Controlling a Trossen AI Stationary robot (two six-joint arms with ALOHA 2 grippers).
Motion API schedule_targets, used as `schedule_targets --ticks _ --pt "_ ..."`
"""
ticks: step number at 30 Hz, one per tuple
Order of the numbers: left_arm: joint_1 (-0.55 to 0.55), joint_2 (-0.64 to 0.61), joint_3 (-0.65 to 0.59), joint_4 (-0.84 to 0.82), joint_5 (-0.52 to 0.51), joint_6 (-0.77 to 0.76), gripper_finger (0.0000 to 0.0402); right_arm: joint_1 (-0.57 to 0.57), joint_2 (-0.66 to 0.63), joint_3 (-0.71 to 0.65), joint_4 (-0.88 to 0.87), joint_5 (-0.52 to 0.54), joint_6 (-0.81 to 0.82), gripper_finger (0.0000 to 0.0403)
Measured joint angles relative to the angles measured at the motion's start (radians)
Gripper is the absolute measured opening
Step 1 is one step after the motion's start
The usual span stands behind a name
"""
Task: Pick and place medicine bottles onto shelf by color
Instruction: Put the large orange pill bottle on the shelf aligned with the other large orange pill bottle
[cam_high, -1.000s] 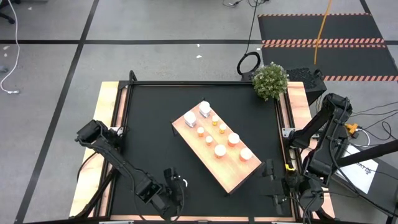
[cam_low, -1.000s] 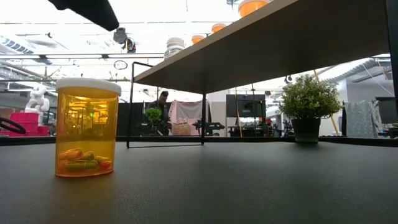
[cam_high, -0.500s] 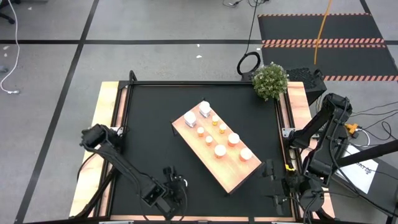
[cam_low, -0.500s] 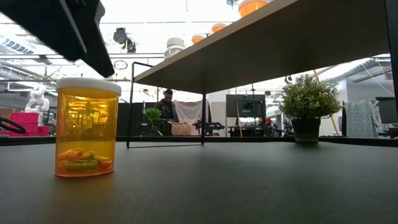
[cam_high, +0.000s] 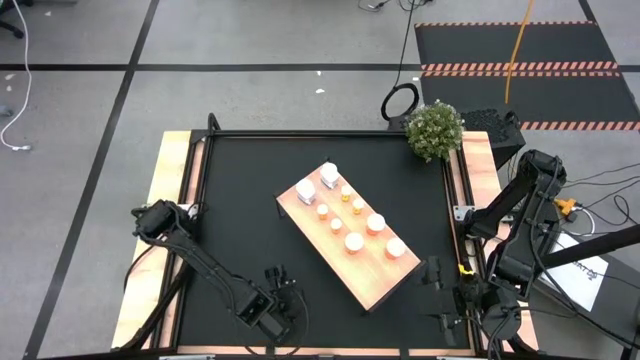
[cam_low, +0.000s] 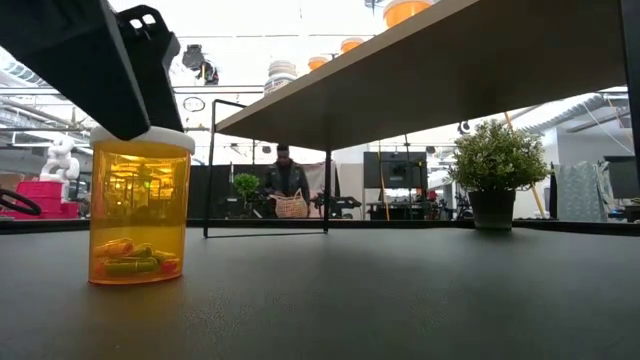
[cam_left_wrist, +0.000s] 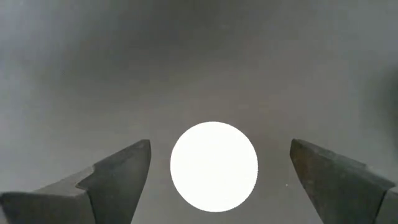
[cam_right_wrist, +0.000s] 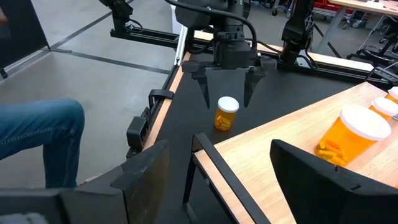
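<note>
- Black matting (cam_high: 250, 190) covers the table, and one amber bottle (cam_right_wrist: 226, 114) with a white cap stands upright on it near the front edge, apart from the shelf (cam_high: 350, 240).
- Straight above that bottle hangs the left gripper (cam_right_wrist: 227, 87), pointing down, its fingers spread wide to either side of the round cap (cam_left_wrist: 214, 166) and touching nothing.
- Its long axis is vertical, so I judge a plain descent would bring the fingers around it; this arm is far nearer than the other.
- On the slanted wooden shelf in mid-table I count about eight bottles: two blocky white ones (cam_high: 318, 180) at its far end, the rest white-capped amber (cam_high: 354, 241).
- At the front right corner waits the right gripper (cam_high: 447, 292), fingers parted and empty.
- Beyond stand a potted plant (cam_high: 435, 130) and a person (cam_low: 288, 192) in the room.
</note>
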Motion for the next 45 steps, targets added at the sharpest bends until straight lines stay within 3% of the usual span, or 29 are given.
schedule_targets --ticks 17,35,39,45 --pt "0.007 0.0 -0.045 -0.005 0.017 -0.068 0.0378 0.0 0.0 0.0 0.0 -0.022 0.001 0.0277" --pt "-0.001 0.0 -0.046 0.027 0.015 -0.034 0.0217 0.0 0.0 0.0 0.0 -0.022 -0.002 0.0277" --pt "-0.001 -0.001 -0.046 0.027 0.015 -0.034 0.0207 0.0 0.0 0.0 0.0 -0.022 -0.002 0.0277" --pt "0.002 -0.001 -0.01 0.012 0.017 -0.003 0.0224 0.0 0.0 0.0 0.0 -0.021 -0.006 0.0277"
